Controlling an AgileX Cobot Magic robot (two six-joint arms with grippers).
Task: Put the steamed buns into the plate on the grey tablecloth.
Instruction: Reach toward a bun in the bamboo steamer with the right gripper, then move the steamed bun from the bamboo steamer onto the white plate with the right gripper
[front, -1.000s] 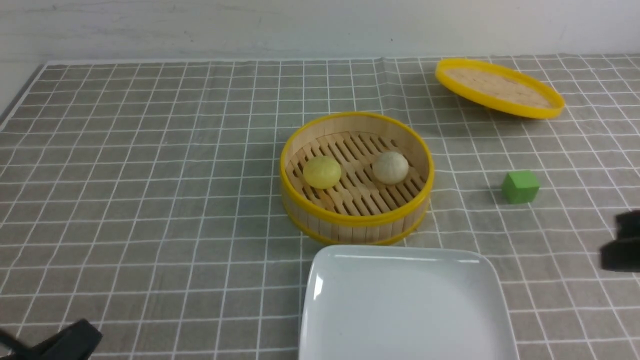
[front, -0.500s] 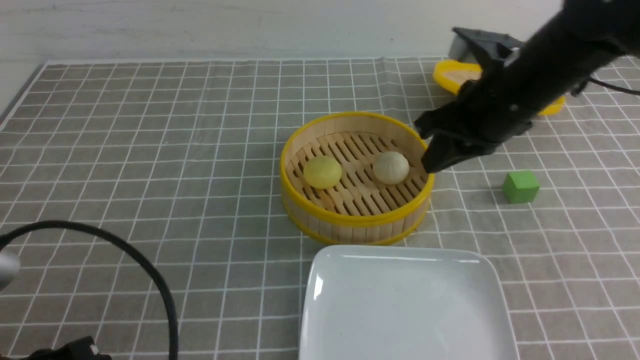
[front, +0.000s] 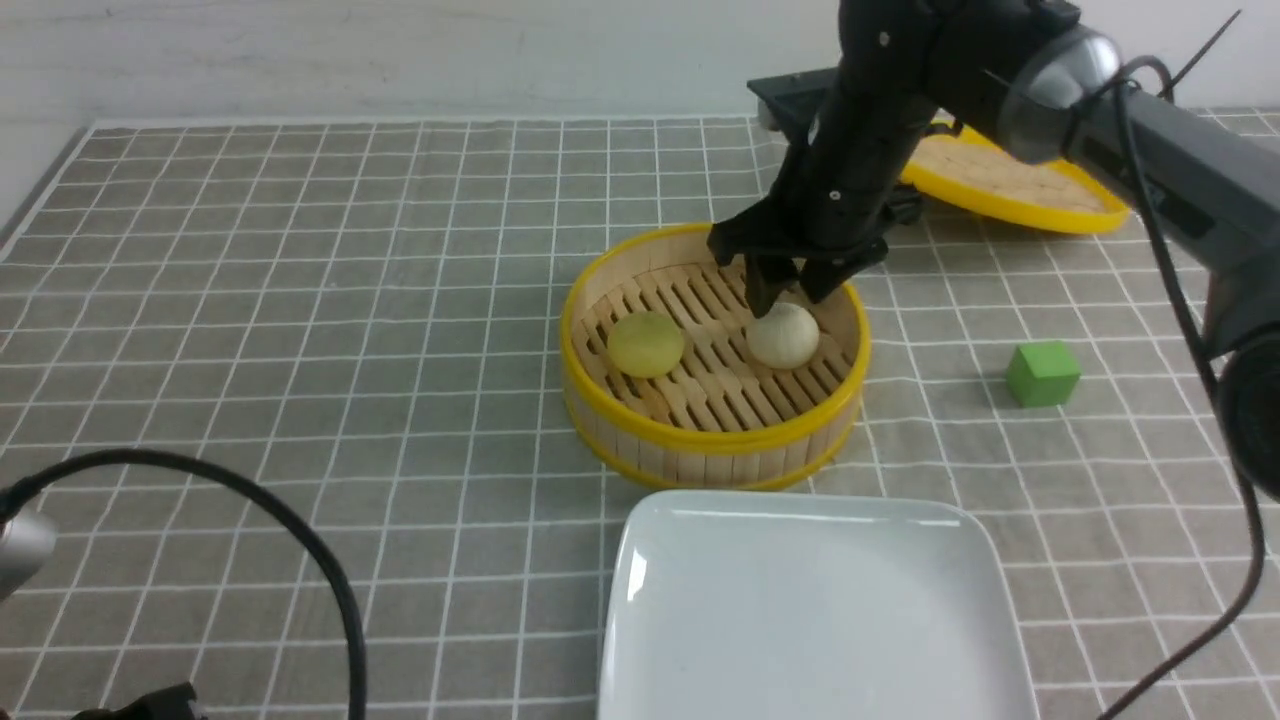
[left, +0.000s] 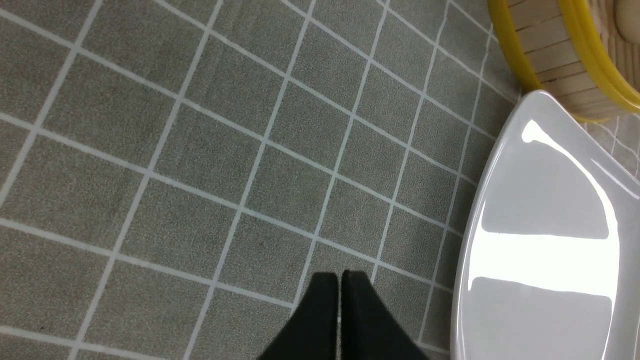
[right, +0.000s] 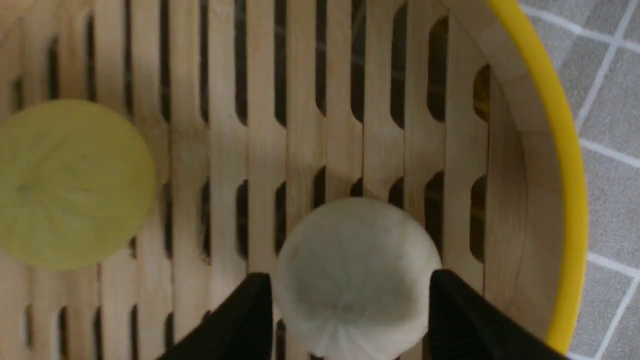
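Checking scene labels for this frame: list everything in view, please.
yellow steamed bun: 1, pale yellow, steamer's left half
white steamed bun: 1, off-white, steamer's right half
bamboo steamer: 1, wood with yellow rims, mid-cloth
steamer lid: 1, yellow-rimmed, far right
cube: 1, green, right of steamer
plate: 1, white, near edge, empty
tablecloth: 1, grey with white grid, under everything
left pincer: 1, black, shut, over cloth beside plate
right pincer: 1, black, open, straddling white steamed bun
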